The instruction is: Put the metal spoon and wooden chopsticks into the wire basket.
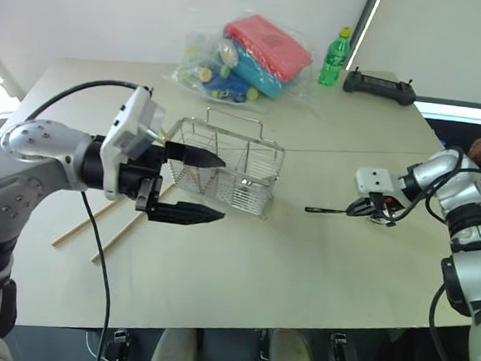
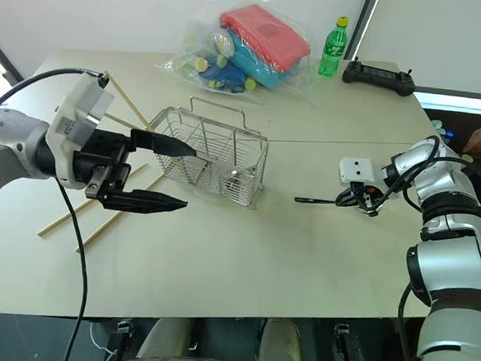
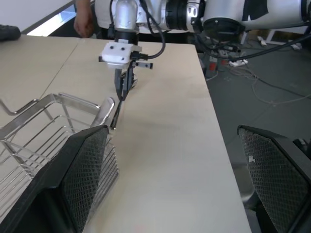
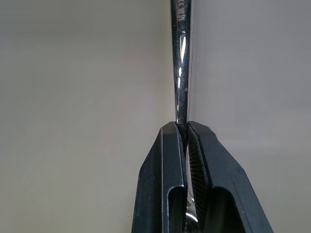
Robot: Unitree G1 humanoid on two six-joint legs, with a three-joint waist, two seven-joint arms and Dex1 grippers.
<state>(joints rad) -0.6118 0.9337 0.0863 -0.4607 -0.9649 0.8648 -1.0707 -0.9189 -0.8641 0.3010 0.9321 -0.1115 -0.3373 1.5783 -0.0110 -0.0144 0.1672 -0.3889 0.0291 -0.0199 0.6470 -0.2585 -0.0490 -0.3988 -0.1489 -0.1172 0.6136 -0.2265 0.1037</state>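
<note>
On my pale table [image 1: 242, 271], a bag of colourful items [image 1: 245, 57], a green bottle [image 1: 335, 58] and a black controller [image 1: 379, 85] line the far edge. My right gripper [image 4: 186, 127], clamped shut, holds the metal spoon [image 1: 328, 210], handle pointing towards the wire basket [image 1: 225, 167]. Wooden chopsticks [image 1: 85, 223] lie beyond my wide-open left gripper [image 1: 211, 187], possibly one leaning behind it.

The rectangular wire-mesh basket [image 1: 224, 175] is shiny silver. The thin wooden chopsticks [image 1: 89, 224] are pale tan, on a light beige table [image 1: 284, 266]. The plastic bottle [image 1: 334, 58] is green with a yellow cap. The metal spoon [image 4: 181, 63] is glossy silver.
</note>
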